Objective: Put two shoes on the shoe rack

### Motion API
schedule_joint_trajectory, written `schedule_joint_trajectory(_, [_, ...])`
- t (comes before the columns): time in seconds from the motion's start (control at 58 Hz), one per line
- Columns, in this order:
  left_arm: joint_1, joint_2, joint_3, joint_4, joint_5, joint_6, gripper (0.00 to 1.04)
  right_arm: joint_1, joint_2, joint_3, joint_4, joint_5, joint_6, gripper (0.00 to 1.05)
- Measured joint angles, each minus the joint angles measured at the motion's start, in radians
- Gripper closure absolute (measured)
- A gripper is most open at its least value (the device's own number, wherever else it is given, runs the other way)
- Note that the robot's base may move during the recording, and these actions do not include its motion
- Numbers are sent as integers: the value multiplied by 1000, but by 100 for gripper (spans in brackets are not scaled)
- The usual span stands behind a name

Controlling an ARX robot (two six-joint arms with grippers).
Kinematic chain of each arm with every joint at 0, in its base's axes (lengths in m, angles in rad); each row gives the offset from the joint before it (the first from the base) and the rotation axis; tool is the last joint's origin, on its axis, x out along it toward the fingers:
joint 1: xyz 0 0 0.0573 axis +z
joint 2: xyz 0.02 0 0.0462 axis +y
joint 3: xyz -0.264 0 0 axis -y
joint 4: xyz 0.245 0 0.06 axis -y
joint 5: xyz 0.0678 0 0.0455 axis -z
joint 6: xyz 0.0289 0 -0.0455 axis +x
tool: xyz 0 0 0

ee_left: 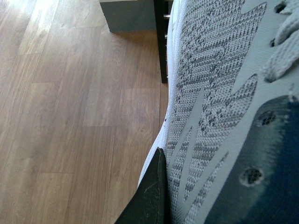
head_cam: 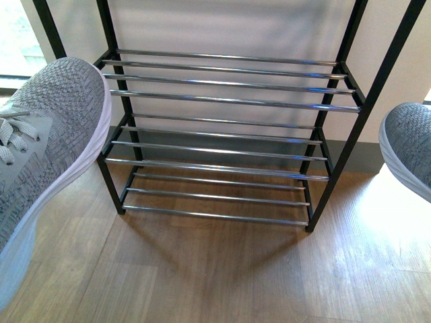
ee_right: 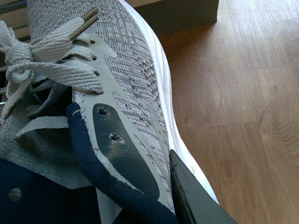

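L gripper (ee_left: 158, 163): only one black finger (ee_left: 152, 196) shows, pressed flat vs. the outer knit side of the L sneaker (ee_left: 210, 93). The other finger is hidden, prob. inside the shoe, so the jaws read as clamped on the side wall. In the L wrist view, white sole edge runs along that finger, w/ a navy eyelet patch (ee_left: 271, 154) further in.

R gripper (ee_right: 180, 172): same story. One dark finger (ee_right: 191, 196) lies hard against the outer side of the R sneaker (ee_right: 135, 70), just below the sole edge; 2nd finger out of sight. Jaws clenched on the shoe wall as far as can be seen. Beside the finger are the navy lining (ee_right: 93, 172) at the collar and, toward the toe, the pale grey laces (ee_right: 46, 60), tied, metal tips up.

Front view, relative to the shoe rack (head_cam: 222, 101):
- L sneaker (head_cam: 47, 134) is left of the rack, big and close to the cam, tilted, toe up at about top-shelf height, white sole facing the rack. It overlaps the rack's front-left post in the pic; contact can't be told.
- R sneaker (head_cam: 411, 145) is right of the rack, only the toe in frame, apart from the front-right post, roughly level w/ the mid shelf.
- Neither shoe is on a shelf yet.

Rack: black frame, 3 tiers of chrome bars visible, standing on wood-look floor (head_cam: 222, 276), w/ a pale wall (head_cam: 229, 27) behind it and a grey skirting board (head_cam: 363, 158) at the wall's foot.
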Motion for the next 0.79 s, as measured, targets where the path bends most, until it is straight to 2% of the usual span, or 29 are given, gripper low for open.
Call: schedule_joint_trajectory(0.793, [0, 0, 0, 0, -1, 0, 103, -4, 0, 0, 0, 10, -1, 104])
